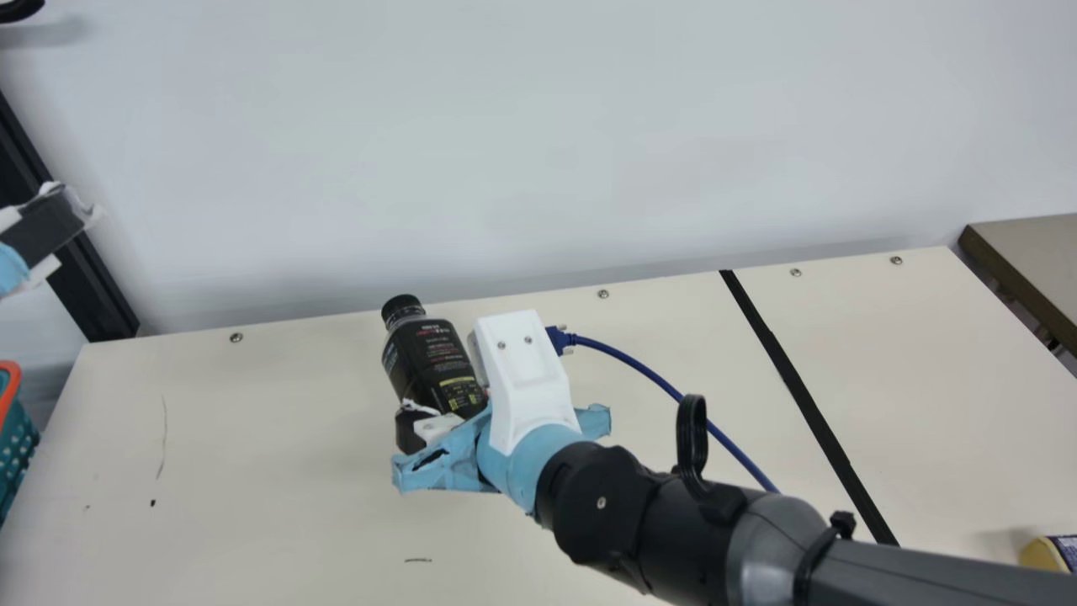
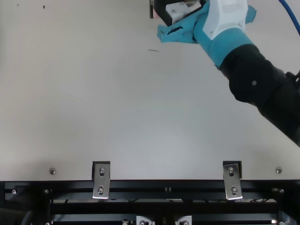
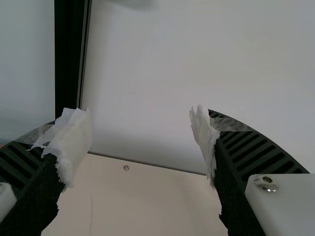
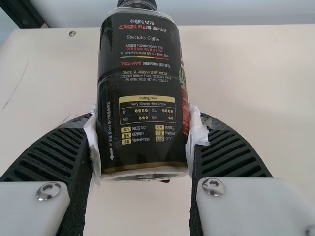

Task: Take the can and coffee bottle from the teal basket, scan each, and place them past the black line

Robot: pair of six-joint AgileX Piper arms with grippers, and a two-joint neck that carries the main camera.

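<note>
Two fingers of the right gripper [image 4: 143, 120] clamp the coffee bottle [image 1: 427, 362] short of the black line [image 1: 795, 379], leaving label and base exposed, probably for scanning; the left gripper [image 3: 139, 118], also short of it, is spread wide.

- the main view's left edge crops my teal basket [image 1: 15, 446]
- its right edge crops a yellow thing [image 1: 1038, 555] i can't identify
- my right wrist view's top crops the coffee bottle [image 4: 142, 88]
</note>
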